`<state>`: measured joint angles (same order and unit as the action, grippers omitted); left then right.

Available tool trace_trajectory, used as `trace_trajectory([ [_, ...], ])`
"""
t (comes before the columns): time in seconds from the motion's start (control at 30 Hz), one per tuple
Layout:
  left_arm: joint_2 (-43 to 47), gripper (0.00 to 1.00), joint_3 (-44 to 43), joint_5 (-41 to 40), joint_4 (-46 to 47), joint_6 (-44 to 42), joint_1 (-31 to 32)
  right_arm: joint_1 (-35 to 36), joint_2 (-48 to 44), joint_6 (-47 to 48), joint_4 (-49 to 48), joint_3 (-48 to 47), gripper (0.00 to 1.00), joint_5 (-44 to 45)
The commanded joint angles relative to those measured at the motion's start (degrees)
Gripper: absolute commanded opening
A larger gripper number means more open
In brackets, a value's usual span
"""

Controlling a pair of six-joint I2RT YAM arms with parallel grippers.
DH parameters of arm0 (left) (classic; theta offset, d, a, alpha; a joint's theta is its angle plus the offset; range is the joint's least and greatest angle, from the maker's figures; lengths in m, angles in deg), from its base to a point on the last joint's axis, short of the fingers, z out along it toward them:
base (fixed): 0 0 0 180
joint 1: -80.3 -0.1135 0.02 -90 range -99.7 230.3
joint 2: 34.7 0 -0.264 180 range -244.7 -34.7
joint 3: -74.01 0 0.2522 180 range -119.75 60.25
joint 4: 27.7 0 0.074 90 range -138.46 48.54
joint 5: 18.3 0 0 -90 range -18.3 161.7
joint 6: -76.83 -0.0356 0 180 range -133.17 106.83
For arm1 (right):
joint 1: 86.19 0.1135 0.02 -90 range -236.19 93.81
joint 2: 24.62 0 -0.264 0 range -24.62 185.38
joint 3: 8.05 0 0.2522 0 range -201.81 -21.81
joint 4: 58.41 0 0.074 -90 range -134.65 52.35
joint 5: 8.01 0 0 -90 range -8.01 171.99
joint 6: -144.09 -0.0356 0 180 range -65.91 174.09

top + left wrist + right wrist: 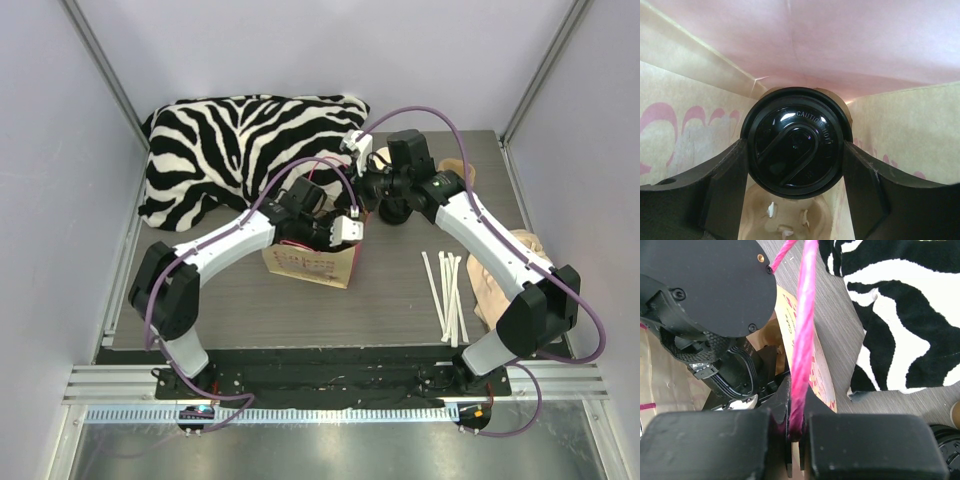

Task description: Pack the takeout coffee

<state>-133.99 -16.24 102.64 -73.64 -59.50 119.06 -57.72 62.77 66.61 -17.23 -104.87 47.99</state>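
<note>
Takeout coffee, a small brown paper cup with a round black plastic lid (794,142), is low inside the brown paper bag (900,135), grasped by the left claw (794,155). The right claw (796,432), at the bag's 1 o'clock, pinches the pink string handle (802,340). Only letting go looks left.

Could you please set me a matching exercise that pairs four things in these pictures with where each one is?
Things
1. small brown paper cup with a round black plastic lid
2. pink cord handle
3. zebra-striped cushion
4. white straws

Places
A. lying on the table, right of the brown paper bag
B. between the left gripper fingers, inside the bag
C. at the table's far left
D. clamped in the shut right gripper

Pairs: 1-B, 2-D, 3-C, 4-A.
</note>
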Motion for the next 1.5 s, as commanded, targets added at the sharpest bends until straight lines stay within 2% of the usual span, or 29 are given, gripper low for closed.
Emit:
trace_trajectory([
  [0.0, 0.41, 0.48, 3.19, -10.28, 0.36, 3.08, -2.38, 0.89, -0.91, -0.47, 5.98, -1.31, 0.01, -4.41],
  [0.13, 1.72, 0.61, 3.28, -9.93, 0.81, 3.70, -2.20, 0.89, -1.09, -0.47, 5.89, -1.13, 0.01, -4.50],
  [0.2, 2.16, 0.73, 3.36, -9.41, 0.98, 3.70, -2.11, 0.89, -1.17, -0.39, 5.98, -0.96, 0.01, -4.41],
  [0.6, 3.84, 0.91, 0.56, -5.46, -1.47, 3.87, -2.02, 0.89, -1.44, 0.76, 5.89, -0.78, 0.01, -3.79],
  [1.0, 4.01, 1.00, -2.70, -4.40, -4.73, 4.58, -2.02, 0.89, -1.97, 1.81, 5.80, -0.17, 0.01, -3.53],
  [1.47, 8.23, 1.00, -3.49, -1.23, -3.32, 4.58, -2.02, 0.89, -1.97, 2.95, 5.80, 0.10, 0.01, -3.18],
])
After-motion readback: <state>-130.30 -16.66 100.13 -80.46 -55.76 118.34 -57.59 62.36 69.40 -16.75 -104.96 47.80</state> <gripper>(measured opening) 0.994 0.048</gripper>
